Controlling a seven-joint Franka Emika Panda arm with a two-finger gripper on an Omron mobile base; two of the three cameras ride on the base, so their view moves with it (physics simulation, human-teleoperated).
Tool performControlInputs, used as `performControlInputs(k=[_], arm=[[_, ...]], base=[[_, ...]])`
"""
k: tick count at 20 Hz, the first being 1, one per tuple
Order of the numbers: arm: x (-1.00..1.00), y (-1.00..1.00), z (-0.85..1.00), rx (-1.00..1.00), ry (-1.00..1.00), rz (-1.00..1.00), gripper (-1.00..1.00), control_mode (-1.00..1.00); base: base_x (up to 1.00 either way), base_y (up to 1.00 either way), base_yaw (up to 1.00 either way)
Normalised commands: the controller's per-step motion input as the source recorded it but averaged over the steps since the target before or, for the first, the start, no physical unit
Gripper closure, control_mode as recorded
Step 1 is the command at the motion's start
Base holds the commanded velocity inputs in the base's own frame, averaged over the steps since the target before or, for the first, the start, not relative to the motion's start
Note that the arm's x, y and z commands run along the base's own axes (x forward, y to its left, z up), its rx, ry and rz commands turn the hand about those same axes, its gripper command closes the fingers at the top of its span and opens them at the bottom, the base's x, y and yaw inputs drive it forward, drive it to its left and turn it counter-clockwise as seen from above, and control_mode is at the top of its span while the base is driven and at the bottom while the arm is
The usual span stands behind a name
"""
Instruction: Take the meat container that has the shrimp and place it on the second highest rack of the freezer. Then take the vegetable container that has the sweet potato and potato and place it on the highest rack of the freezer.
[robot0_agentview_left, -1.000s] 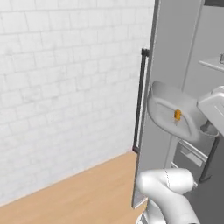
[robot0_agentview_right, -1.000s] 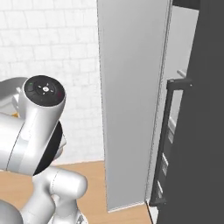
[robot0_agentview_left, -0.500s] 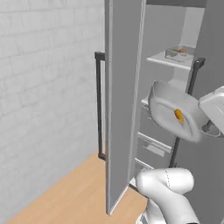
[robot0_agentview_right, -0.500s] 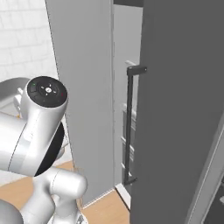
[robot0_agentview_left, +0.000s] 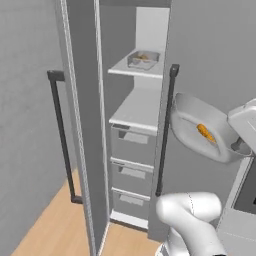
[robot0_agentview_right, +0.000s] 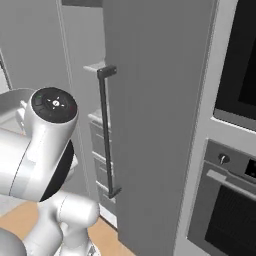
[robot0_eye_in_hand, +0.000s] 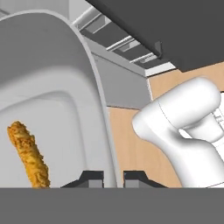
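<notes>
My gripper (robot0_eye_in_hand: 113, 177) is shut on the rim of the meat container (robot0_eye_in_hand: 61, 65), a wide grey tray that it holds tilted. The orange shrimp (robot0_eye_in_hand: 28, 155) lies inside it. From the left base view, the meat container (robot0_agentview_left: 200, 131) with the shrimp (robot0_agentview_left: 205, 132) hangs in the air to the right of the open freezer (robot0_agentview_left: 80, 100), at about the height of the second highest rack (robot0_agentview_left: 136, 107), with the gripper (robot0_agentview_left: 239, 148) at the tray's right edge. The vegetable container (robot0_agentview_left: 142, 59) with brown lumps sits on the highest rack (robot0_agentview_left: 127, 70).
The freezer door (robot0_agentview_left: 75, 150) stands open to the left with its dark bar handle (robot0_agentview_left: 61, 135). Three drawers (robot0_agentview_left: 131, 145) sit below the racks. A closed grey door with a long handle (robot0_agentview_right: 105, 130) stands beside the opening, and a black-glass wall oven (robot0_agentview_right: 235, 60) lies further right.
Both base views have swung as the base moved, so the freezer's open interior and racks have come into sight. The tray stays in the gripper, still tilted.
</notes>
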Motion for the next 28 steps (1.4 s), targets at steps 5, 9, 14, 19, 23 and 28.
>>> performControlInputs(k=[5, 9, 14, 19, 23, 28], arm=[[0.00, 0.00, 0.00, 0.00, 0.00, 0.00, 1.00, 1.00], [0.00, 0.00, 0.00, 0.00, 0.00, 0.00, 1.00, 1.00], [0.00, 0.00, 0.00, 0.00, 0.00, 0.00, 1.00, 1.00], [0.00, 0.00, 0.00, 0.00, 0.00, 0.00, 1.00, 1.00], [0.00, 0.00, 0.00, 0.00, 0.00, 0.00, 1.00, 1.00], [0.00, 0.00, 0.00, 0.00, 0.00, 0.00, 1.00, 1.00]], base=[[0.16, 0.27, -0.55], [0.34, 0.61, -0.40], [0.29, 0.72, -0.31], [0.38, 0.33, -0.34], [0.54, 0.35, -0.36], [0.35, 0.49, -0.31]])
